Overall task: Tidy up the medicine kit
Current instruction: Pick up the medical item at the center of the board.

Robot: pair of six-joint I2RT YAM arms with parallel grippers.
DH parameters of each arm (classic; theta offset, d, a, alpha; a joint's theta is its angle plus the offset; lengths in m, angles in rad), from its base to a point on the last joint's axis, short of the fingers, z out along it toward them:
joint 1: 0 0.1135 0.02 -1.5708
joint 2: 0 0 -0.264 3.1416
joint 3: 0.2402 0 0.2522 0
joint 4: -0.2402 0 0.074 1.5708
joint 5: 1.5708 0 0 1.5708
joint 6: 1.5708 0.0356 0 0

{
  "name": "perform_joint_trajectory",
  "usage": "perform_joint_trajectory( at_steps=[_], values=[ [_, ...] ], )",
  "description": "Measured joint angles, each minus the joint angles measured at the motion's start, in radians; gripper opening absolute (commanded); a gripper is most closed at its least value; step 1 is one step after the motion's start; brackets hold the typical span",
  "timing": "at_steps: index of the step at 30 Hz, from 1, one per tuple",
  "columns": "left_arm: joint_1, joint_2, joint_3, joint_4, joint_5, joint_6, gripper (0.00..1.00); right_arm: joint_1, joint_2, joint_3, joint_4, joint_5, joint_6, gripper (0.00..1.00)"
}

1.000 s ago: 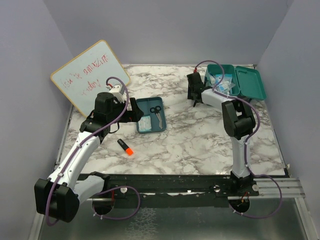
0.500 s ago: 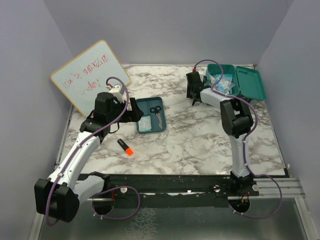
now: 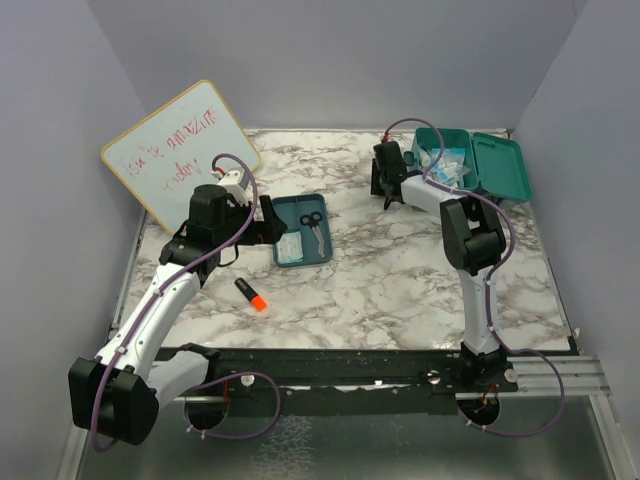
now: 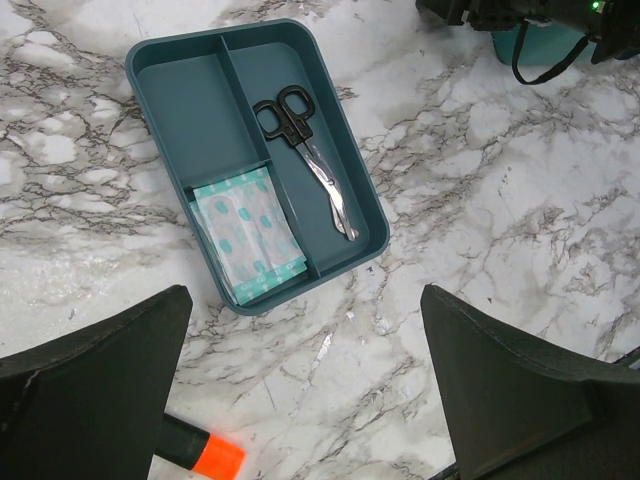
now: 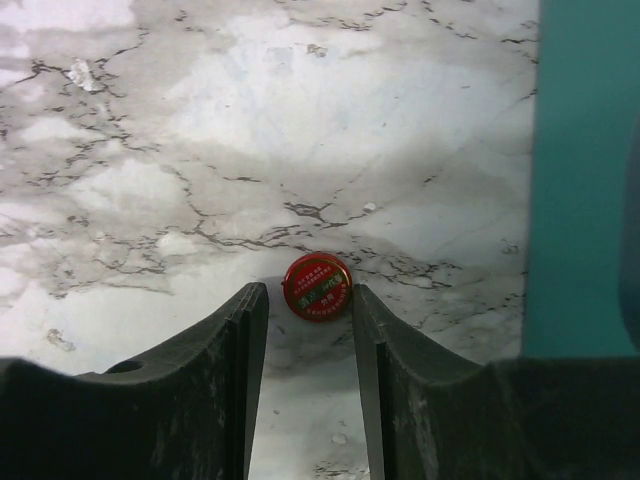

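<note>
Both grippers gape: right gripper (image 5: 306, 292) flanking a small round red tin (image 5: 317, 286) beside the teal-green rectangular plastic medicine kit (image 3: 470, 162), left gripper (image 4: 302, 300) far off.

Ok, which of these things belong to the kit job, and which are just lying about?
Job: medicine kit, divided tray, scissors, plaster strips, red tin.
Probably just lying about: whiteboard, orange-tipped marker.
</note>
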Motion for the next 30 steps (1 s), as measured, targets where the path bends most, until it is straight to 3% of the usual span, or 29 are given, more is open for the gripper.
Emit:
perform_joint_trajectory(
  at_steps=[14,22,30],
  values=[
    [0.000,-0.003,0.000,0.000,0.000,0.000,0.99,0.000,0.049,0.065,0.022,-0.064,-0.036,0.43],
    [0.000,-0.003,0.000,0.000,-0.003,0.000,0.99,0.000,0.062,0.083,0.024,-0.074,-0.037,0.32],
    [0.000,-0.003,0.000,0.000,-0.012,0.000,0.99,0.000,0.062,0.082,0.025,-0.090,-0.037,0.37]
  ],
)
